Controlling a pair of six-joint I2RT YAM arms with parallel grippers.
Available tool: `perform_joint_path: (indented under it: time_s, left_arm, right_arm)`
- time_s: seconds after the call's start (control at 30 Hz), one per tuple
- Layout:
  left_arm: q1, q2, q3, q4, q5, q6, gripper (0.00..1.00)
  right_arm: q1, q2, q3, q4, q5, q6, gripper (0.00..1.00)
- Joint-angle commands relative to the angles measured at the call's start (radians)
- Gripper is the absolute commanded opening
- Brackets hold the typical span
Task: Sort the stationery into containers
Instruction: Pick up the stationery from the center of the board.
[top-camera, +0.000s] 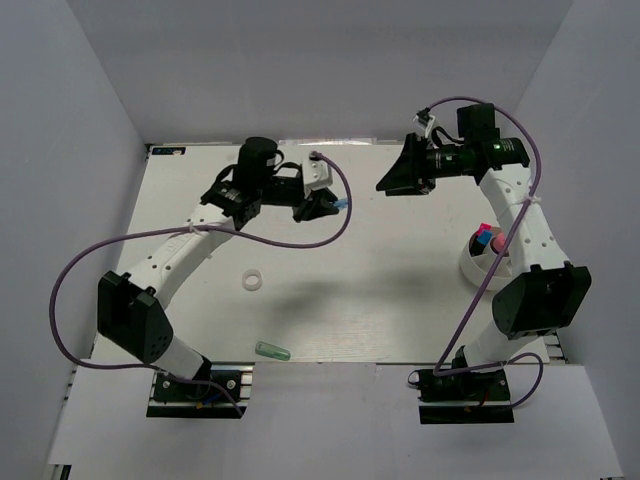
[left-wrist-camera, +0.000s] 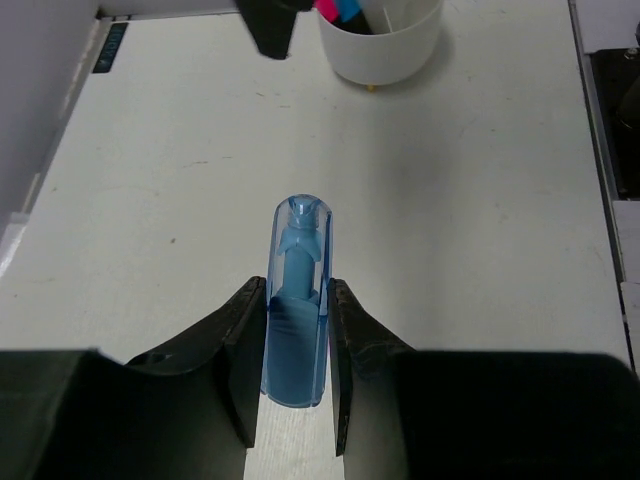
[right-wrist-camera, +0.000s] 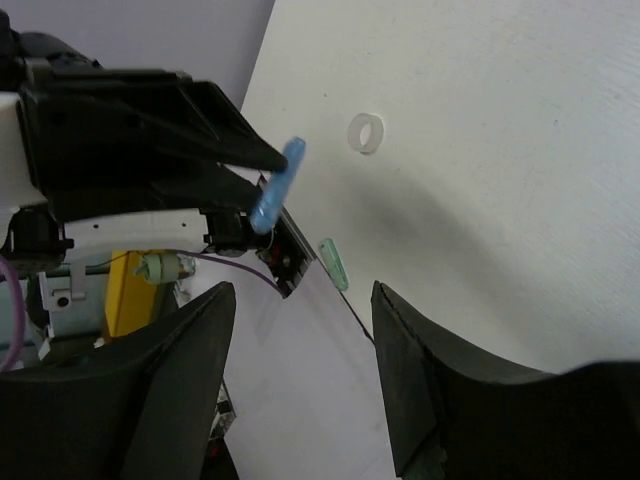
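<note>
Step in hand: transport. The left tool is clamped on the blue marker, held above the counter at far centre. The right tool is spread and empty. The next move probably calls for handing the marker to the right tool, which closes on it before the left lets go. The white ring and the green marker lie unsorted at near left.

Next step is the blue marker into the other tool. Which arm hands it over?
Left. The left tool is shut on the blue marker, and the right tool lies straight ahead of it. The right tool is open and empty.
</note>
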Motion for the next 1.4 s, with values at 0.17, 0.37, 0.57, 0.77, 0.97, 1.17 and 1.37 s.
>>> perform_joint_path:
  time_s: [0.17,0.37,0.57,0.77,0.97,1.17,1.37]
  left_arm:
    - [-0.16,0.049,0.114,-0.148,-0.139,0.066,0.12]
    - [-0.213,0.072,0.144,-0.156,-0.198,0.08,0.12]
    - [-0.243,0.079,0.141,-0.153,-0.244,0.1,0.11]
    - [-0.252,0.086,0.15,-0.137,-0.271,0.095,0.11]
    - [-0.261,0.089,0.159,-0.128,-0.267,0.091,0.11]
    - [-0.27,0.098,0.177,-0.133,-0.256,0.088,0.11]
    - [-0.279,0.112,0.18,-0.131,-0.261,0.089,0.11]
  right_arm:
    - [0.018,-0.022,-0.092,0.083,-0.09,0.093,0.63]
    - [0.022,-0.054,-0.191,0.105,-0.111,0.104,0.63]
    - [0.021,-0.079,-0.227,0.105,-0.114,0.107,0.63]
    - [0.019,-0.108,-0.288,0.109,-0.114,0.115,0.61]
    - [0.019,-0.107,-0.313,0.126,-0.134,0.129,0.58]
    - [0.019,-0.093,-0.311,0.141,-0.139,0.136,0.54]
    - [0.021,-0.084,-0.307,0.146,-0.14,0.138,0.48]
